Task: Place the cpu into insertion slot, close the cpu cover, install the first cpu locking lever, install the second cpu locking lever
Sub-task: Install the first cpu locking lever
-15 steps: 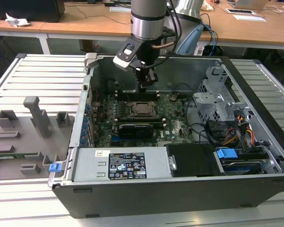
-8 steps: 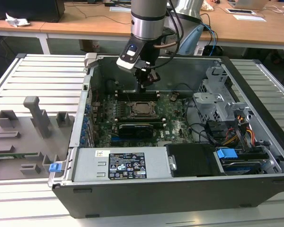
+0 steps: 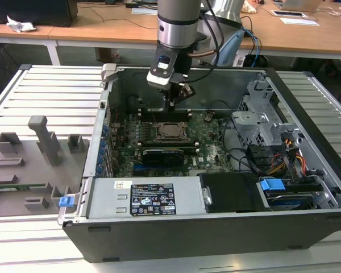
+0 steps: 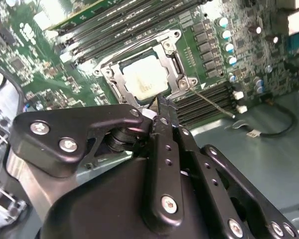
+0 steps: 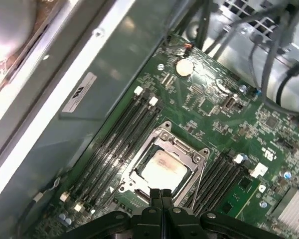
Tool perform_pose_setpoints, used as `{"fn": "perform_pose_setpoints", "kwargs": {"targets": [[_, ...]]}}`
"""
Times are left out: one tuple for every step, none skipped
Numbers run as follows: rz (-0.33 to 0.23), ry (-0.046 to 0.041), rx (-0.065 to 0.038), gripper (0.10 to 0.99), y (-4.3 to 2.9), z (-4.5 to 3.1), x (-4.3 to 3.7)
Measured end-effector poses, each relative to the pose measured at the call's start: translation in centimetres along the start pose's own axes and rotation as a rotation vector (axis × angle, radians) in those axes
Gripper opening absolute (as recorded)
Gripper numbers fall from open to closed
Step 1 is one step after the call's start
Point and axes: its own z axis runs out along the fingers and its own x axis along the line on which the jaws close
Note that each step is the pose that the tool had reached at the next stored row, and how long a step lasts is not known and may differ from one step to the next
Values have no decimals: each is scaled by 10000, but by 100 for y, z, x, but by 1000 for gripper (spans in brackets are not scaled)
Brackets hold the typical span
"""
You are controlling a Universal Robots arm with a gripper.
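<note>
A pale ribbed metal table [image 3: 45, 85] is seen in the exterior view, and wooden desks [image 3: 102, 25] are placed behind it. Well apart from the pincer [image 3: 171, 107], to the exterior view's left, grey blocky plastic fixtures [image 3: 40, 142] are laid on the table. An open computer case [image 3: 307, 114] of dark sheet metal is set in the middle. The pincer is lowered into it on the arm [image 3: 179, 23], a smooth grey and silver cylinder.

A flat green motherboard [image 3: 210, 148] is spread under the pincer. The black fingers [image 5: 154, 199] are pressed together at the tips and nothing is held between them. Just beyond the tips the cpu [image 5: 162, 169], a square of pale matt metal, is seated in the insertion slot [image 3: 161, 132]. The cpu cover [image 5: 189, 158], a thin shiny frame, is folded down around it. Whether the tips touch the frame cannot be told. A thin steel lever [image 4: 212, 102] is stretched from the frame over the black memory slots [image 4: 209, 97].

To the exterior view's right of the pincer, a drive cage [image 3: 261, 122] of bare perforated metal is mounted, with coloured cables [image 3: 290, 162] and a blue plastic latch [image 3: 272, 185] beside it.
</note>
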Motion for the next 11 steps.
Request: {"fn": "perform_pose_setpoints", "kwargs": {"targets": [[-316,5,4,106,0,1,0],[-485,7,6,106,0,2,0],[-671,10,8,106,0,3,0],[-991,14,14,106,0,4,0],[-1215,18,16,106,0,4,0],[-1401,20,18,106,0,4,0],[-1619,23,22,106,0,4,0],[-1730,25,23,106,0,4,0],[-1836,27,25,106,0,4,0],[-1941,28,26,106,0,4,0],[-2055,30,27,106,0,4,0]]}}
